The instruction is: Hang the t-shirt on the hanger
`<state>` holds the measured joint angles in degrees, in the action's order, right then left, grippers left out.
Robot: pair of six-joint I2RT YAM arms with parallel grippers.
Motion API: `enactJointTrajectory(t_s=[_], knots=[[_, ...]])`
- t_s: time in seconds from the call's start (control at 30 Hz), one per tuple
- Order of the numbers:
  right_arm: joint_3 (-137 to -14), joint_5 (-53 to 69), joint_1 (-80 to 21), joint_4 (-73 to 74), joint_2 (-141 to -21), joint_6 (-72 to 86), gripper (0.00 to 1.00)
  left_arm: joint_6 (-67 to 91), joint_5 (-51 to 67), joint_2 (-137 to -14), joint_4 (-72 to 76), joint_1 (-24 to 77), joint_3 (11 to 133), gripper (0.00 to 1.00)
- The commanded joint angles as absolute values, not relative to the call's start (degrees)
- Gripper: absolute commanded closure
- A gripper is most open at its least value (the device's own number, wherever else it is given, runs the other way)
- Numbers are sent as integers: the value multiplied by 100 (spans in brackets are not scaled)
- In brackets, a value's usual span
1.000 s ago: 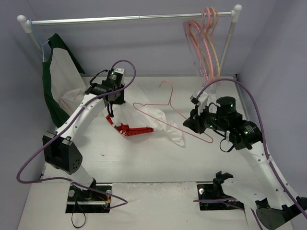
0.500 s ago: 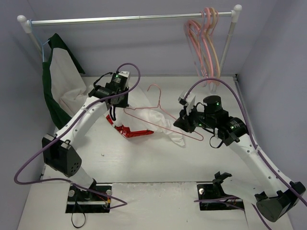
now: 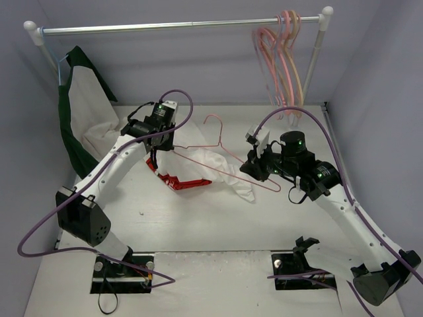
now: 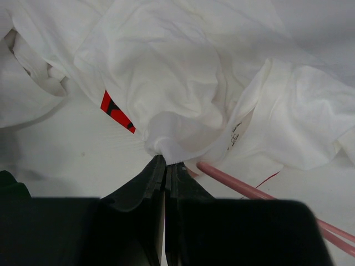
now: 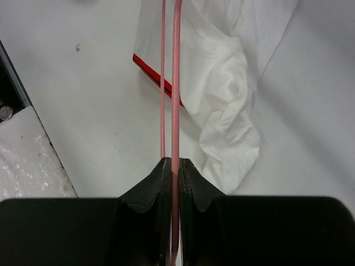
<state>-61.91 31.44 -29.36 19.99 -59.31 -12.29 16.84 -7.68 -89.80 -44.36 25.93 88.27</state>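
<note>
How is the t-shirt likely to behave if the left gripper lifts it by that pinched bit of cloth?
Probably floppy: the t-shirt lies in loose folds and bunches where the left gripper pinches it, so it should drape rather than hold shape. Likely light, since a small pinch gathers it. The thin cloth may slip free if tugged against the hanger.

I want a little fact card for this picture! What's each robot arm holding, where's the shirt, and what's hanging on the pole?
Left jaws: shut on a fold of the t-shirt
Right jaws: shut on the hanger
T-shirt: crumpled on the table, some red print showing
Hanger: held over the t-shirt, one end by the pinched fold; cannot tell if it is inside
Rail: spare hangers at the right end, green-trimmed shirt at the left end
</note>
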Motion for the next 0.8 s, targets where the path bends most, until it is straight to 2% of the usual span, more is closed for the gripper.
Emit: enactJointTrajectory(t_s=[0.0, 0.5, 0.63, 0.77], knots=[[-6495, 3278, -2971, 1512, -5968, -1274, 100, 1512, -993, -8842, -4412, 2610, 9088, 100], [-6179, 3753, -3085, 608, -6065, -1029, 100, 1529, -431, -8754, -4465, 2742, 9465, 100], [-5539, 3516, -3085, -734, -5915, -599, 100, 1731, -308, -8657, -4544, 2891, 9782, 100], [-5257, 3822, -3085, -1518, -6081, -46, 100, 1854, -211, -8587, -4614, 2988, 10299, 100]])
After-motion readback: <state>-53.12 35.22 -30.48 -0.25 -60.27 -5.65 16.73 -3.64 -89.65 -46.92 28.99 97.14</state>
